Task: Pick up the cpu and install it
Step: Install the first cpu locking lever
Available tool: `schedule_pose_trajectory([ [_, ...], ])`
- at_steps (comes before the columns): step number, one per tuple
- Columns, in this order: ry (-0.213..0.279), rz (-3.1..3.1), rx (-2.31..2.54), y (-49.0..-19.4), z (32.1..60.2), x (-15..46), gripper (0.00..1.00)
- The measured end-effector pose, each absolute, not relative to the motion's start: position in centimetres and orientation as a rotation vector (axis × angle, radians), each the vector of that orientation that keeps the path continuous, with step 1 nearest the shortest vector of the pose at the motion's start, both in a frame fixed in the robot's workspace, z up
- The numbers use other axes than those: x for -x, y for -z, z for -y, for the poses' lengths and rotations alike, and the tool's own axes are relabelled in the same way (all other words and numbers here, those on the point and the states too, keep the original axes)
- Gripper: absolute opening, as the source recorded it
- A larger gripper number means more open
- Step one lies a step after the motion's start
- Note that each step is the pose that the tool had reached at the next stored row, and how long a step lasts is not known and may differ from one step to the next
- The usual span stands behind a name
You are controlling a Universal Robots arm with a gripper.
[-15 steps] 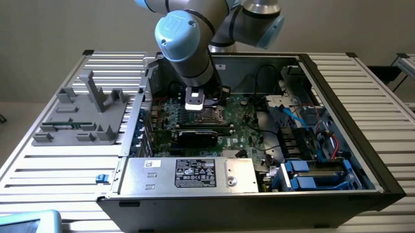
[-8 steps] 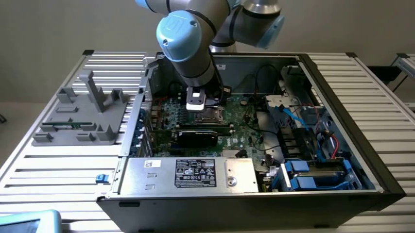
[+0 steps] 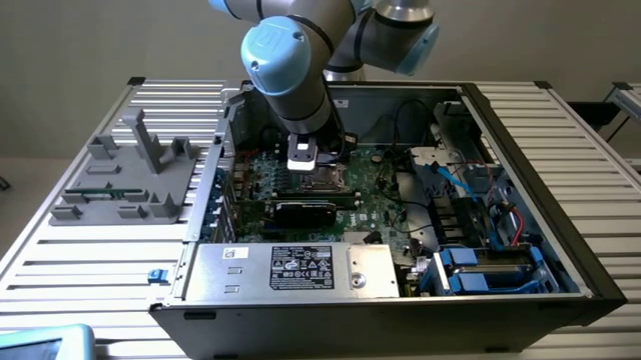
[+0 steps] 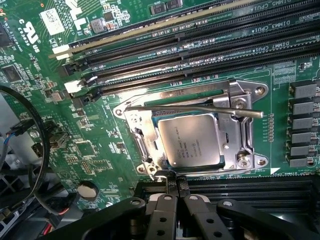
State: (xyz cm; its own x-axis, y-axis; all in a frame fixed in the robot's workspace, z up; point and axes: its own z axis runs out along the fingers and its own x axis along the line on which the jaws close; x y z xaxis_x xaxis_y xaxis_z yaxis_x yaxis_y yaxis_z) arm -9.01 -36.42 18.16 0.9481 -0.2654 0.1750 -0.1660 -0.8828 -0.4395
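A blue-jointed robot arm reaches down into an open black computer case resting on a slatted metal surface. Its black pincer hangs just above the green motherboard, fingertips pressed together and holding nothing. Just beyond the tips, the cpu, a small flat square chip with a silvery-grey metal top, sits inside the silver socket frame, with a thin metal lever crossing above it.

Even, soft indoor light; mild glare on the cpu lid, foreground slightly blurred.
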Motion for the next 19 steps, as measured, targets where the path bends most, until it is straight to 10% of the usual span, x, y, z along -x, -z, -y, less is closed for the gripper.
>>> schedule_pose_trajectory([
  [19,0.322,-0.310,2.672,-18.10,36.40,8.95,0.12],
])
